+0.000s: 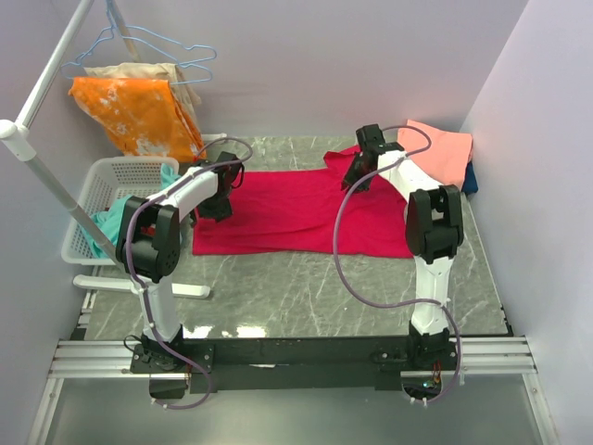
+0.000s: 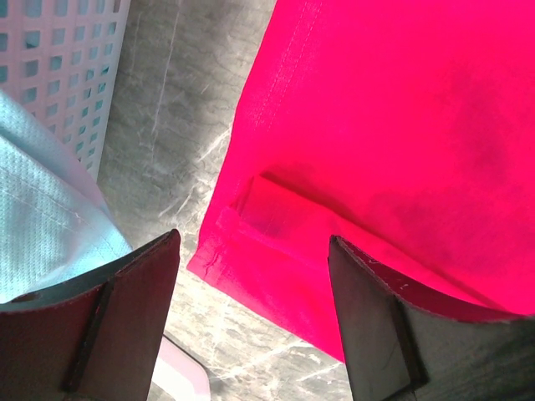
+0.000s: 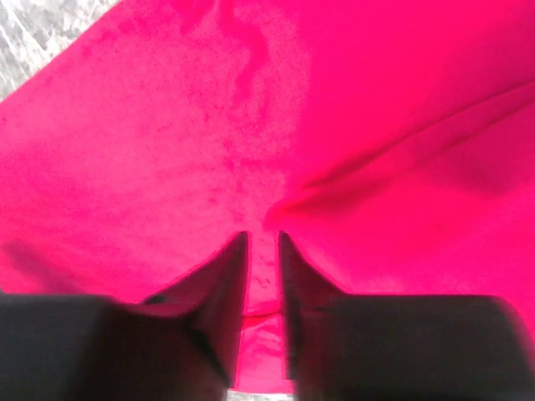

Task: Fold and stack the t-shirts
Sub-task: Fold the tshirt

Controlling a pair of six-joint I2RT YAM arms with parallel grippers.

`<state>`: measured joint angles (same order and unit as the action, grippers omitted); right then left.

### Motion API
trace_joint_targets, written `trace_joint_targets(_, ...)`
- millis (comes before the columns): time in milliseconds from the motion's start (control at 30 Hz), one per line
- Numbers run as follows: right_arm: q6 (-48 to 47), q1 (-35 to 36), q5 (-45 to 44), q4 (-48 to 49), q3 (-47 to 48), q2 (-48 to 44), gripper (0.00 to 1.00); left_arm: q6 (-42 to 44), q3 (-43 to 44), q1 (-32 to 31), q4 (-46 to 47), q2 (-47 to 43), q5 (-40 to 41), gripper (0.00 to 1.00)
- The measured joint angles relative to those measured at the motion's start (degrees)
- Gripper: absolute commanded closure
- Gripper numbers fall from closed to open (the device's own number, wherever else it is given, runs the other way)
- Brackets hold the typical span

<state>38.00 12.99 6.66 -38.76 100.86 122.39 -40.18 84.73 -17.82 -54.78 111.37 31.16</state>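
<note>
blue tee (image 1: 471,178) mostly beneath pink tee (image 1: 443,148)

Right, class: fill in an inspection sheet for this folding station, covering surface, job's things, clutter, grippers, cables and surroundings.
Surface: grey marble table.
Job's things: red tee spread flat mid-table; pink tee in the far right corner, lying over a blue tee.
Clutter: white basket at left, holding teal cloth; orange cloth on a hanger, far left.
Grippers: left gripper open over the red tee's corner; right gripper low on the red tee, jaws nearly together, grip unclear.
Cables: purple cables hang in loops, left and right.
Surroundings: lilac walls; white pole at left.
</note>
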Motion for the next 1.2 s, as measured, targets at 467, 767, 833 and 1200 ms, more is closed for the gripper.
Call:
trace_joint_targets(467,-0.8,0.0,-7.3,1.1,-14.2,-14.1,0.42,0.3,-0.3,-0.1,0.5,-1.3,-1.0,0.25)
trace_joint_targets(767,0.1,0.0,-7.2,0.8,-21.2,-15.0,0.43,1.6,-8.8,-0.3,1.8,-4.3,-6.7,0.33)
trace_joint_targets(833,0.2,0.0,-7.2,0.9,-21.2,-15.0,0.43,2.1,-9.5,-0.3,2.6,-4.3,-8.6,0.33)
trace_joint_targets(1200,0.2,0.0,-7.3,0.5,-21.2,-15.0,0.43,4.4,-7.5,-0.4,6.4,-0.5,-12.7,0.33)
